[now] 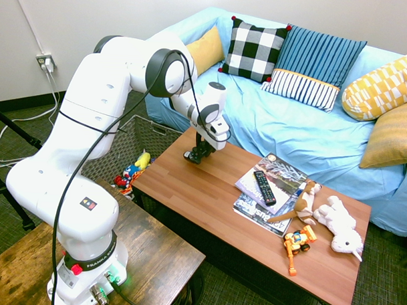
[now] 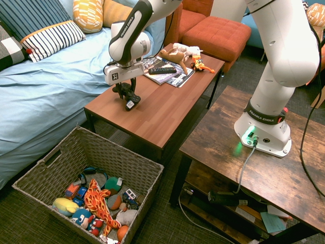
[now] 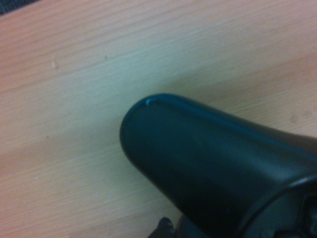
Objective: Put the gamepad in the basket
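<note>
The black gamepad [image 2: 131,98] sits at the near-left end of the wooden coffee table [image 2: 157,114], right under my gripper [image 2: 125,90]. In the first exterior view the gamepad [image 1: 195,154] shows as a dark shape below the wrist, with my gripper [image 1: 200,148] shut on it. Close up in the wrist view, one rounded horn of the gamepad [image 3: 208,163] lies over the wood grain. The grey woven basket [image 2: 56,157] stands on the floor below the table's end, holding several toys; its rim [image 1: 147,127] also shows beside the sofa.
A black TV remote [image 1: 264,187] lies on magazines [image 1: 273,178] mid-table. Plush animals [image 1: 338,224] and an orange toy digger [image 1: 297,243] occupy the table's far end. The blue sofa [image 1: 291,129] with cushions runs behind the table. A darker wooden side table [image 2: 264,168] carries the arm.
</note>
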Robot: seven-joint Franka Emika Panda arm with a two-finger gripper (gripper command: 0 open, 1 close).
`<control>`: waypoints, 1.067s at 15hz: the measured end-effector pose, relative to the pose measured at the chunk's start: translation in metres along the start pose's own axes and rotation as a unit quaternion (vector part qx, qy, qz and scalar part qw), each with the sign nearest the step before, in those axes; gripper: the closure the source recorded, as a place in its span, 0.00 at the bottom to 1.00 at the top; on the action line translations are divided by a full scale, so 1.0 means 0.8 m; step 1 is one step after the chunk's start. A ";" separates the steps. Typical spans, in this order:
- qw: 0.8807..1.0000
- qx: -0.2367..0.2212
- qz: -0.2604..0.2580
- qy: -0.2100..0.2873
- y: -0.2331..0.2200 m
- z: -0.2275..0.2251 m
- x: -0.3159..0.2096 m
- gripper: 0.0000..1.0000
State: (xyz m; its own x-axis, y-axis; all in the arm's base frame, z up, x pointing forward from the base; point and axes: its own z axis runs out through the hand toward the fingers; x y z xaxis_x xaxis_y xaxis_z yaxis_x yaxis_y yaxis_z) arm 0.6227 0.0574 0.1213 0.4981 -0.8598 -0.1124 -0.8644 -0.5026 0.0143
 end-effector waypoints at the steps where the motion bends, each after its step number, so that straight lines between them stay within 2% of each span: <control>1: 1.000 0.002 -0.001 0.001 0.002 -0.008 -0.001 1.00; 9: 1.000 0.015 -0.023 0.000 0.009 -0.057 -0.036 1.00; 13: 0.996 0.025 -0.083 0.015 -0.037 -0.101 -0.146 1.00; 16: 0.991 0.015 -0.127 0.032 -0.084 -0.101 -0.254 1.00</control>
State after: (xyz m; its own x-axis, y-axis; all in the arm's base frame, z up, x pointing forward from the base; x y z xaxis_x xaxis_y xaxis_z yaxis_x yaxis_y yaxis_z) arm 0.5852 0.2582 0.2232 0.7032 -0.7096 -0.0445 -0.7110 -0.7023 -0.0359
